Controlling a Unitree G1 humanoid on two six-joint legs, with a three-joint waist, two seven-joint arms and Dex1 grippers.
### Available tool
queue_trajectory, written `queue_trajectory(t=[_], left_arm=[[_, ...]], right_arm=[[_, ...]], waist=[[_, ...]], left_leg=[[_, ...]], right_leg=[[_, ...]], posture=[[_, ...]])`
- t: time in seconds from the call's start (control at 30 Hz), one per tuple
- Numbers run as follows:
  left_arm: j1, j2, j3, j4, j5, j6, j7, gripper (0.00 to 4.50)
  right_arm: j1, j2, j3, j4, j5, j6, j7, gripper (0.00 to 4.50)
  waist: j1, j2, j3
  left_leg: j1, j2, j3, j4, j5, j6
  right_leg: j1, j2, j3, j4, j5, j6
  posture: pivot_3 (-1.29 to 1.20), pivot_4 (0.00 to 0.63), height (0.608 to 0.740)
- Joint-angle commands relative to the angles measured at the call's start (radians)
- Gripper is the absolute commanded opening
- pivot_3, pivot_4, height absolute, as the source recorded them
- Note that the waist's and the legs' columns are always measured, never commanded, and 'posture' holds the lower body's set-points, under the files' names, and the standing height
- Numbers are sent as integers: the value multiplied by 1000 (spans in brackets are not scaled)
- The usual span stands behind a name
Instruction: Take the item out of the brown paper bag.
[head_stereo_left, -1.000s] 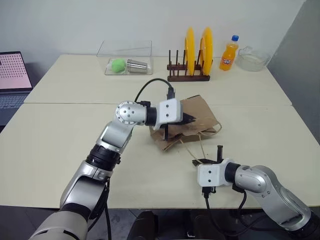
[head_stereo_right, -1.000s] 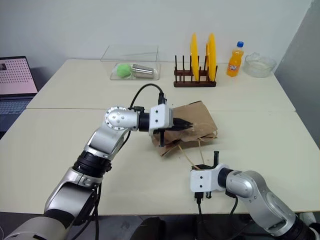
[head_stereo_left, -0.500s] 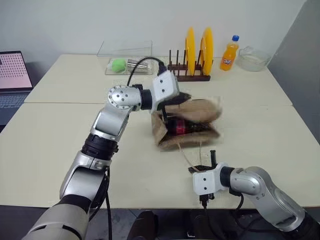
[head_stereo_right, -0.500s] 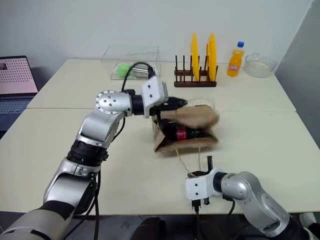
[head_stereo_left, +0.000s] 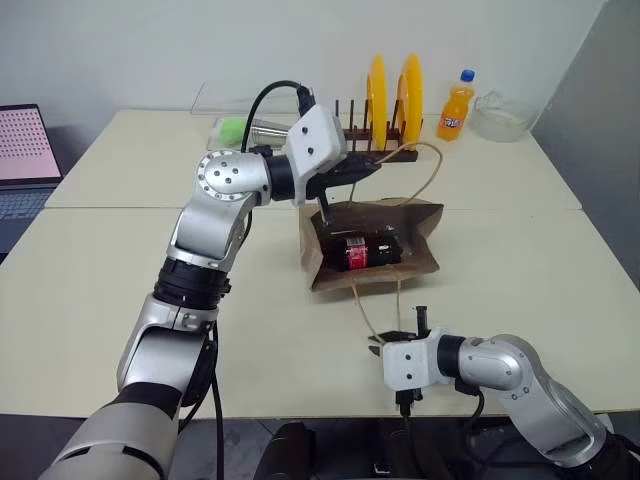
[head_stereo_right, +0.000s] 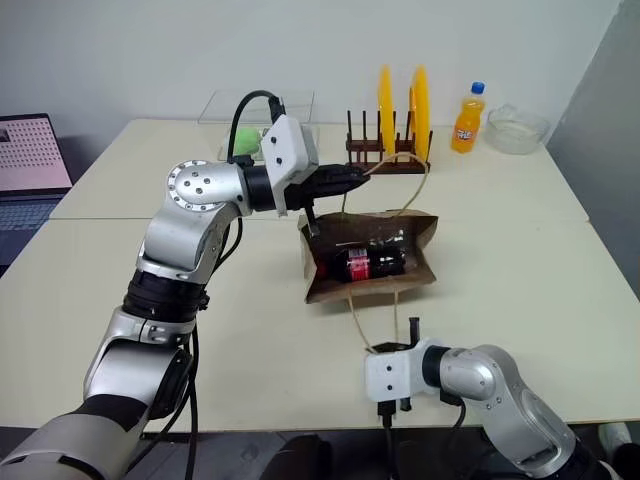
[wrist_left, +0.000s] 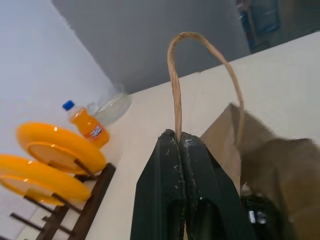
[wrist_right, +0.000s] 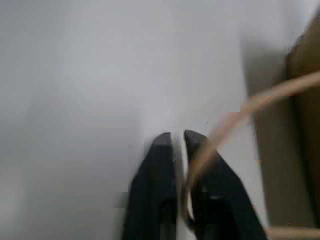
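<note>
Your left tool is clenched on the far cord handle of the creased brown kraft paper bag, lifting its mouth open; the small red and dark bottle lies inside. Your right tool, at the bag's 6 o'clock, has the near cord handle between barely parted fingers. Pull harder and the bag may tip or spill. The wooden rack of yellow plates stands close at 12 o'clock.

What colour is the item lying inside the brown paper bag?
Dark brown-black with a red label; the item shows best in the right eye view.
</note>
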Motion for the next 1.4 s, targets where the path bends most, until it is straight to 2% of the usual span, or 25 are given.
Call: queue_trajectory(t=[0.03, 0.07, 0.17, 0.27, 0.37, 0.47, 0.57, 0.63, 0.73, 0.83, 0.9, 0.97, 1.1, 1.13, 1.17, 1.4], left_arm=[[21, 20, 16, -85, -48, 13, -36, 0], [28, 22, 14, -95, -54, 18, -41, 0], [51, 27, 8, -122, -66, 31, -52, 0], [60, 26, 8, -126, -64, 27, -50, 0], [67, 26, 8, -130, -67, 28, -53, 0], [76, 30, 7, -134, -67, 24, -59, 0], [74, 27, 12, -133, -71, 27, -54, 0], [73, 25, 15, -135, -76, 33, -50, 0], [72, 23, 19, -141, -82, 37, -46, 0], [68, 24, 24, -141, -85, 40, -42, 0], [66, 25, 25, -139, -85, 39, -39, 0], [65, 24, 26, -140, -87, 39, -36, 0], [61, 24, 28, -138, -89, 39, -31, 0], [57, 25, 29, -134, -88, 37, -30, 0], [54, 26, 30, -131, -88, 35, -29, 0], [47, 28, 30, -120, -88, 26, -29, 0]], right_arm=[[-4, -12, -91, -88, 141, 40, 60, 1988], [1, -25, -115, -103, 188, 51, 84, 2281], [-6, -60, -261, -173, 397, 184, 160, 2281], [-55, -108, -443, -235, 683, 416, 218, 2281], [-148, -133, -599, -225, 964, 603, 200, 2281], [-235, -128, -630, -198, 1084, 680, 124, 2281], [-307, -102, -487, -168, 947, 639, -9, 2281], [-343, -115, -342, -117, 810, 589, -67, 2281], [-418, -95, -119, 15, 582, 481, -152, 2281], [-479, -49, 11, 140, 425, 391, -207, 2281], [-507, -15, 50, 204, 358, 350, -233, 2281], [-529, 19, 76, 253, 309, 329, -246, 2666], [-555, 17, 145, 311, 173, 261, -240, 3895], [-559, 13, 163, 314, 140, 245, -232, 4319], [-561, 11, 175, 315, 113, 230, -223, 4471], [-577, 3, 226, 369, -67, 197, -177, 4471]], waist=[[2, 0, 0], [2, 0, 0], [3, 0, 0], [4, 0, 0], [2, 0, 0], [3, 0, 0], [2, 0, 0], [2, 0, 0], [2, 0, 0], [0, 0, 0], [1, 0, 0], [1, 0, 0], [1, 0, 0], [1, 0, 0], [1, 0, 0], [0, 0, 0]], left_leg=[[0, 0, 0, 0, 0, 0], [0, 0, 0, 0, 0, 0], [0, -1, 0, 1, -2, 4], [0, -1, 0, 1, -2, 4], [0, -1, 0, 1, -2, 4], [1, 0, 0, 0, -3, 5], [1, 0, 0, 0, -3, 5], [0, 0, 0, 0, -3, 5], [-1, 0, 0, 0, -3, 5], [-1, 0, 1, 0, -2, 4], [-1, 0, 1, 0, -2, 4], [-2, -1, 1, 0, -2, 4], [-3, -1, 1, 0, -2, 4], [-3, -1, 1, 0, -2, 4], [-3, -1, 1, 0, -2, 4], [-2, -1, 1, 0, -2, 4]], right_leg=[[0, 0, 0, 0, 0, 0], [0, 0, 0, 0, 0, 0], [1, -1, 0, 0, 0, 0], [1, -1, 0, 0, 0, 0], [1, -1, -1, 0, 0, 0], [1, -1, -1, 0, 0, -1], [1, -1, -1, 0, 0, 0], [1, -1, -1, 0, 0, 0], [0, -1, 0, 0, 0, 0], [-1, -1, 0, 0, 0, 0], [-2, -1, 0, 0, 0, -1], [-3, -1, 0, 0, 3, -5], [-3, -1, 1, 0, 3, -5], [-3, -1, 0, 0, 3, -5], [-3, -1, 0, 0, 3, -5], [-3, -1, 0, 1, 3, -5]], posture=[[0, 150, 740], [0, 150, 740], [0, 150, 740], [0, 150, 740], [0, 150, 740], [0, 150, 740], [0, 150, 740], [0, 150, 740], [0, 150, 740], [0, 150, 740], [0, 150, 740], [0, 150, 740], [0, 150, 740], [0, 150, 740], [0, 150, 740], [0, 150, 740]])
